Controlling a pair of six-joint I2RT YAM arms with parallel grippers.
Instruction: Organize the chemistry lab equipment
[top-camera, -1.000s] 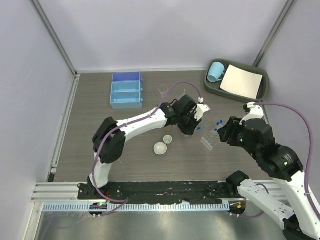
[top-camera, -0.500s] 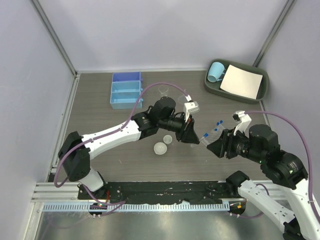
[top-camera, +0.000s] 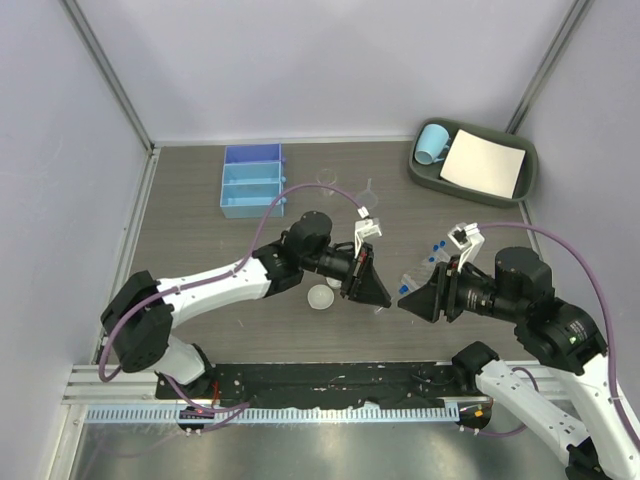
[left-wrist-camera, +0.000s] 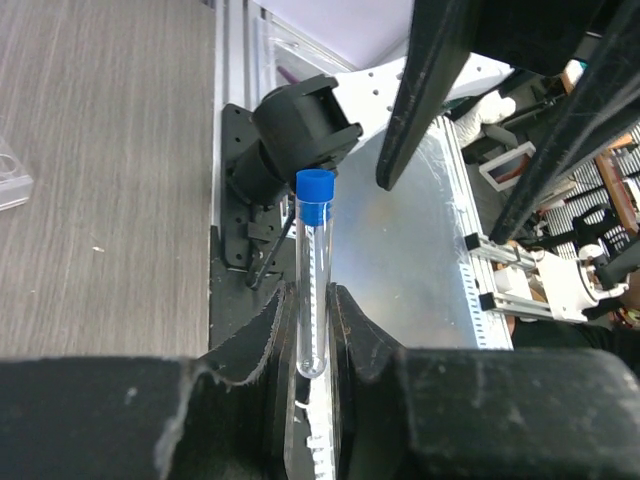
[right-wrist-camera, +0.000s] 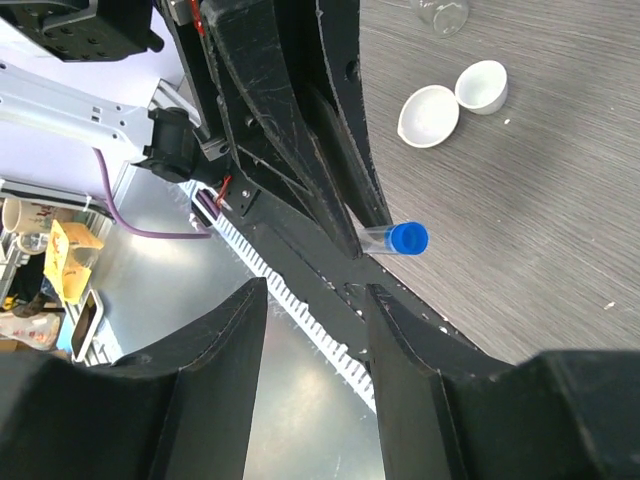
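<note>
Over the wood-grain tabletop (top-camera: 270, 335) toward its near edge, left jaws pinch a blue-capped tube (left-wrist-camera: 313, 270) by its base, facing half-open, empty right jaws; releasing early would likely drop it.

A clear tube (left-wrist-camera: 313, 280) with a blue cap is pinched near its bottom end between the fingers of the left tool (left-wrist-camera: 312, 325). It is held above the desk (top-camera: 200, 290), cap end pointing away from the tool. Two white round dishes (right-wrist-camera: 430, 115) sit side by side on the desk, open side up. A small clear beaker (top-camera: 327, 181) stands toward the back. The clear rack (top-camera: 418, 278) lies mid-desk, partly hidden. Other blue-capped tubes (top-camera: 438, 245) show at its far end, in it or beside it, hard to tell.
</note>
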